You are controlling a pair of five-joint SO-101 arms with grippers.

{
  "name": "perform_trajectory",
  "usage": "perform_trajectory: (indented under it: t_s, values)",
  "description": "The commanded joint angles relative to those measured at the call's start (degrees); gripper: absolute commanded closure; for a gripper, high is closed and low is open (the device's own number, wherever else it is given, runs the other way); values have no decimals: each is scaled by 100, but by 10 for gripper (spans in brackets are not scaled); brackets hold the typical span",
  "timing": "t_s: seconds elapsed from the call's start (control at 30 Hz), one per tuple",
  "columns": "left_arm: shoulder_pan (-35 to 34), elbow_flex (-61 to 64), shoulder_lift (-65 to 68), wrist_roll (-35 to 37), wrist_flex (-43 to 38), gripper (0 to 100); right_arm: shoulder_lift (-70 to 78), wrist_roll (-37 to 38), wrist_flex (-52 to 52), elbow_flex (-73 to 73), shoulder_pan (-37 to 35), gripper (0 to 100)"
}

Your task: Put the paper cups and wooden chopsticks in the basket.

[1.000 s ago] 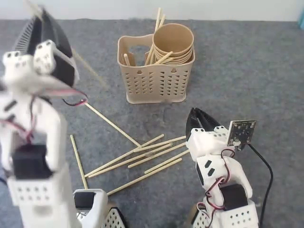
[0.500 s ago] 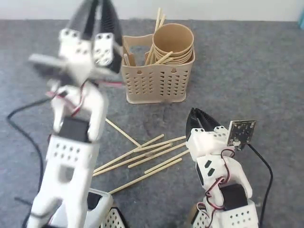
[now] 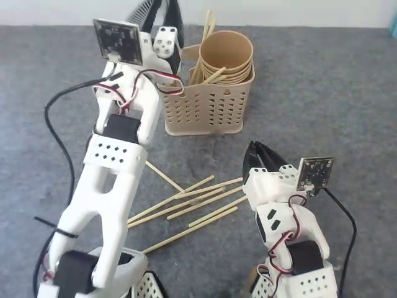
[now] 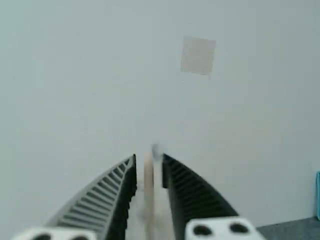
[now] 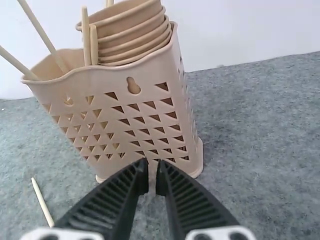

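holding one wooden chopstick (image 4: 148, 175) in a narrow grip, the left pincer (image 4: 149, 159) points at a plain white wall (image 4: 75, 75) that carries a pale square patch (image 4: 198, 55). the stick runs lengthwise between the two ribbed black fingers (image 4: 112, 192), and its end lies about level with their tips.

in the high view the left arm (image 3: 118, 180) stretches across the grey tabletop (image 3: 322, 93), with the left pincer (image 3: 160, 5) raised at the far edge of the picture, just beside the basket (image 3: 205, 105) on its left. a camera board (image 3: 116, 40) faces upward on the wrist.

the basket stands upright on the tabletop. the stack of nested paper cups (image 3: 226, 56) fills its right half, rims above the basket wall. upright chopsticks (image 3: 206, 31) lean against the stack, ends projecting past the rim.

loose chopsticks (image 3: 186, 208) lie flat on the tabletop in a rough fan between the two arm bases, well apart from the basket. several touch or cross one another.

the right pincer (image 3: 253, 148) sits low, near the loose chopsticks, and aims at the basket. in the right wrist view the right pincer (image 5: 151, 164) is drawn together to a slit and grips nothing. ahead of it stand the perforated basket (image 5: 125, 115), the paper cups (image 5: 130, 30) and the upright chopsticks (image 5: 87, 35). a single chopstick (image 5: 42, 205) lies on the tabletop (image 5: 260, 150) off to one side.
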Motion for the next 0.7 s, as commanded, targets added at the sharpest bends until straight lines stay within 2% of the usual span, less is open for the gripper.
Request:
perform_trajectory:
  t_s: [0.0,0.07,0.33,0.5,0.67]
  values:
    - [-35,-505,-62,26,466,765,13,132,4,-35,22,957]
    - [-167,-655,-62,26,835,733,13,264,13,-35,22,957]
    - [-985,-1103,-703,26,2444,732,57,343,22,-35,22,957]
    - [-1486,-1095,-1758,167,4264,732,57,431,127,-35,-136,957]
    - [-2514,-1077,-2593,1029,6075,732,66,1090,840,-167,-1077,957]
